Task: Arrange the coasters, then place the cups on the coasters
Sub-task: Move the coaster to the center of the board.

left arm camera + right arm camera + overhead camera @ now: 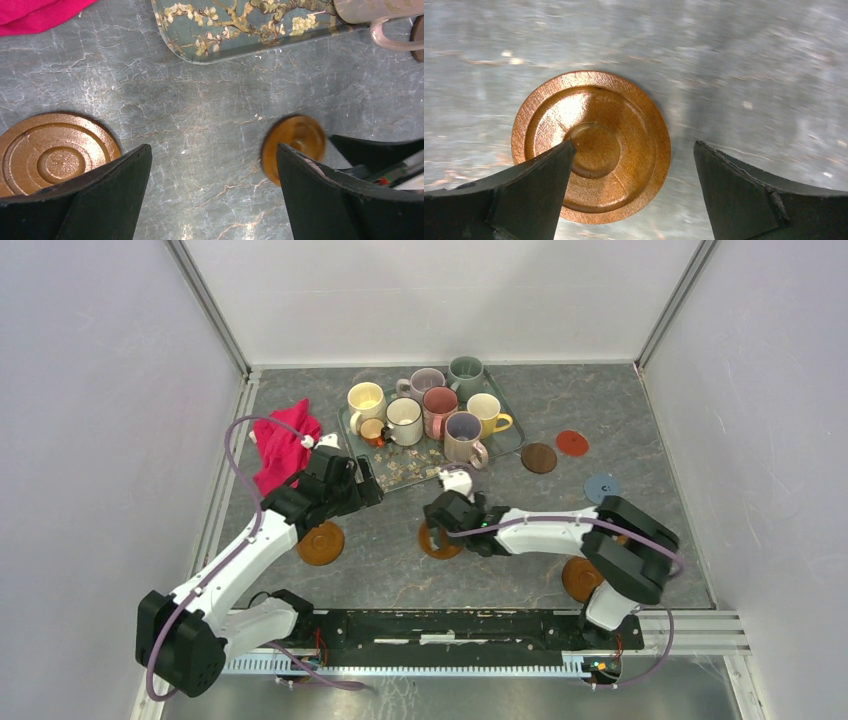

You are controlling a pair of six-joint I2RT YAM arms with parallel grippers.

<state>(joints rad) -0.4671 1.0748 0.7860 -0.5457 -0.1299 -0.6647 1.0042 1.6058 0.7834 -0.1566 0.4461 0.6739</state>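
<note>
Several cups (404, 420) stand together on the floral tray (400, 468) at the back. Four orange-brown coasters lie on the table: one (320, 543) on the left, one (437, 543) in the middle, one (580, 578) by the right arm's base, one mostly hidden under the right arm. A dark brown coaster (539, 457), a red coaster (572, 443) and a grey-blue coaster (602, 488) lie to the right of the tray. My left gripper (214, 150) is open above bare table, between the left coaster (52, 152) and the middle coaster (295, 142). My right gripper (634, 145) is open over the middle coaster (591, 145), holding nothing.
A red cloth (283, 448) lies left of the tray. The tray's front corner (240, 25) and a mug (380, 15) on it are just beyond my left gripper. White walls enclose the table at the back and sides.
</note>
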